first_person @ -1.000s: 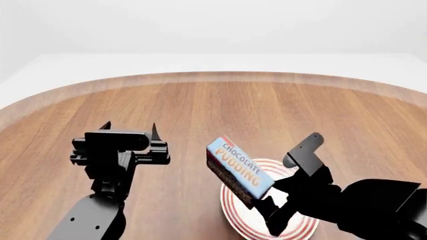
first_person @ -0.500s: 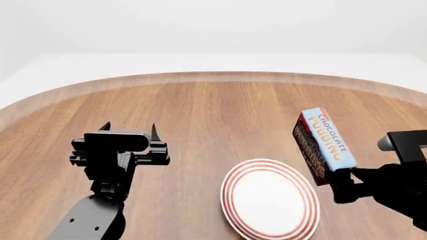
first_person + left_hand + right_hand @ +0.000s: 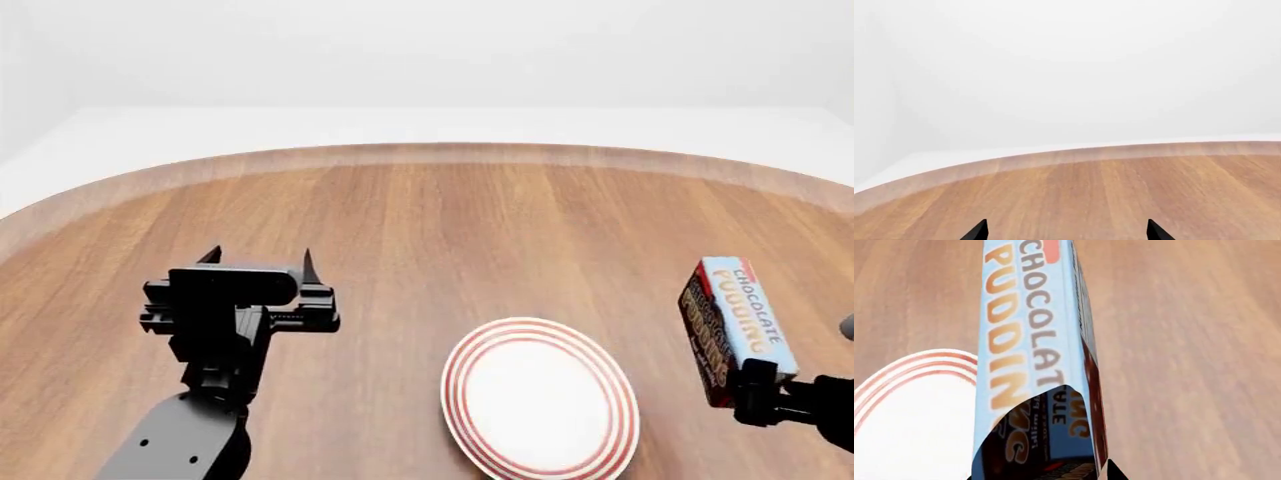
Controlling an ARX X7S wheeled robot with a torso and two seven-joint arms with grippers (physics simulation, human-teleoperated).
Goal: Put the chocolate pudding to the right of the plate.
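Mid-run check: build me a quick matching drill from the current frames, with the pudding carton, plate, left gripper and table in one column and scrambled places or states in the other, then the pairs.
Things:
1. chocolate pudding
2. plate
3. left gripper
4. table

States:
A. open, holding nothing
B. brown wood, curved far edge
C. held in the right gripper, to the right of the plate
D. white with red rings, lying flat

Pairs: 1-C, 2-D, 3-A, 4-B
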